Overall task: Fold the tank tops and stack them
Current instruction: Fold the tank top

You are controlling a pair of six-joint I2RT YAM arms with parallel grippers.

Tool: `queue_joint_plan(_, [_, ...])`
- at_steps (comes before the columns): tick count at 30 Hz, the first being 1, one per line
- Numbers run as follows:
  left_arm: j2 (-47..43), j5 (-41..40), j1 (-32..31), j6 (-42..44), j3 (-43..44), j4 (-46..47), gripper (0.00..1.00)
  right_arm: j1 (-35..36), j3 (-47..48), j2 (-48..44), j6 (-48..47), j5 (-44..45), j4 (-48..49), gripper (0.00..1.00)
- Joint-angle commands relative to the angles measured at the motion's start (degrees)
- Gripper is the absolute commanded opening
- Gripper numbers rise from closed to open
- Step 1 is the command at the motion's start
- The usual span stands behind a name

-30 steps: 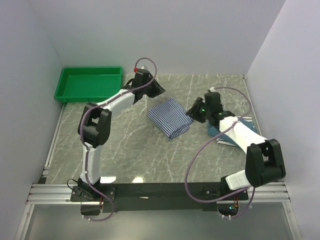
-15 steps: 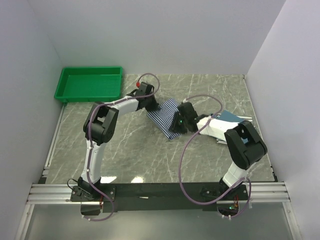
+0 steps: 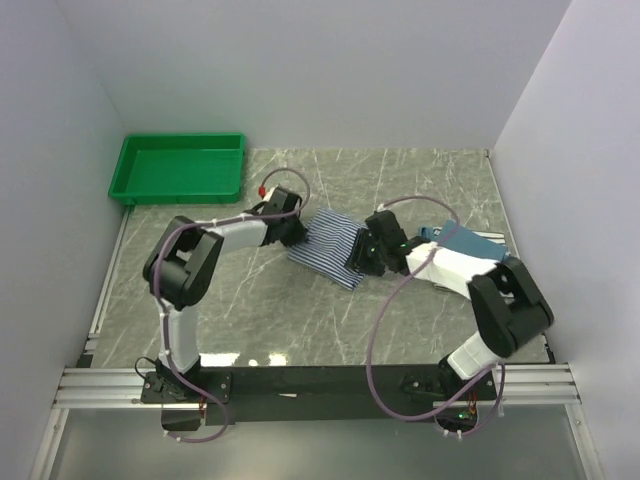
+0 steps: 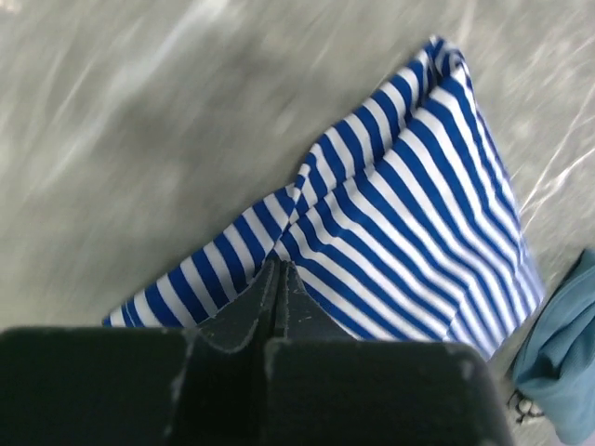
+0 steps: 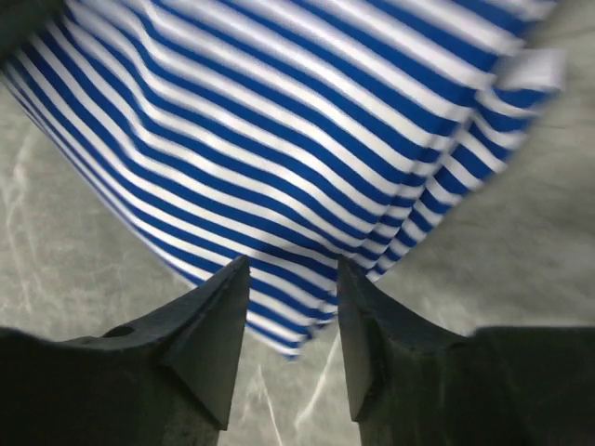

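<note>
The blue-and-white striped tank top (image 3: 333, 247) lies folded on the bench (image 3: 260, 305) between the two arms, and both work at its edges. The left end effector (image 3: 295, 233) sits at the cloth's left edge. In the left wrist view its fingers (image 4: 270, 302) are clenched flat against each other with no gap, their tips on the near hem. A pucker in the stripes runs up from the tips, so it appears to pinch the fabric. The rest of the shirt spreads away ahead of that end effector and to its right.

The right end effector (image 3: 357, 258) meets the opposite edge. In its wrist view the jaws stand apart, released, one finger (image 5: 209, 339) on each side of the hem's lowest corner. The striped cloth fills the space beyond the fingertips, and its edge dips into the gap between them.

A teal tank top (image 3: 462, 238) lies behind the right end effector, partly under that arm. A green tray (image 3: 182, 138) sits well apart from the left end effector, at the far left corner.
</note>
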Motion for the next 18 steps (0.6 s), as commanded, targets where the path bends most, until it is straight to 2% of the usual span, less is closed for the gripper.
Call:
queue_joint_plan(1, [-4.6,-3.1,-1.9,-3.3,-9.5,-4.7,0.01,-2.9,1.4,-8.8,-1.9,2.0,-4.4,0.53])
queue_joint_plan(4, [-9.1,-3.7,-3.6,-5.4,-15.2,-3.2,0.04,-6.4,-1.5,-13.7,-2.0,-0.4,-4.4,0.62])
queue_joint_plan(9, [-13.4,-1.7,-3.9,-4.1,-16.9,-3.4,0.17,-10.3,-7.4,-15.8,-3.2,-8.5,0.7,0.76])
queue_joint_plan(12, [-16.0,-3.0,-4.2,-1.5,-14.7,-6.2,0.25,-10.9,-9.0,-14.6,-4.1,-10.2,3.3,0.78])
queue_joint_plan(14, [-17.6,-3.9,-4.4,0.3,-12.8,-7.6,0.27,-11.2,-9.8,-13.2,-4.1,-10.3,5.5,0.8])
queue_joint_plan(18, [-17.6,-0.7,-7.7,5.5,-9.6,-7.5,0.27,-12.4,-11.1,-10.0,-4.3,-11.2,8.1,0.81])
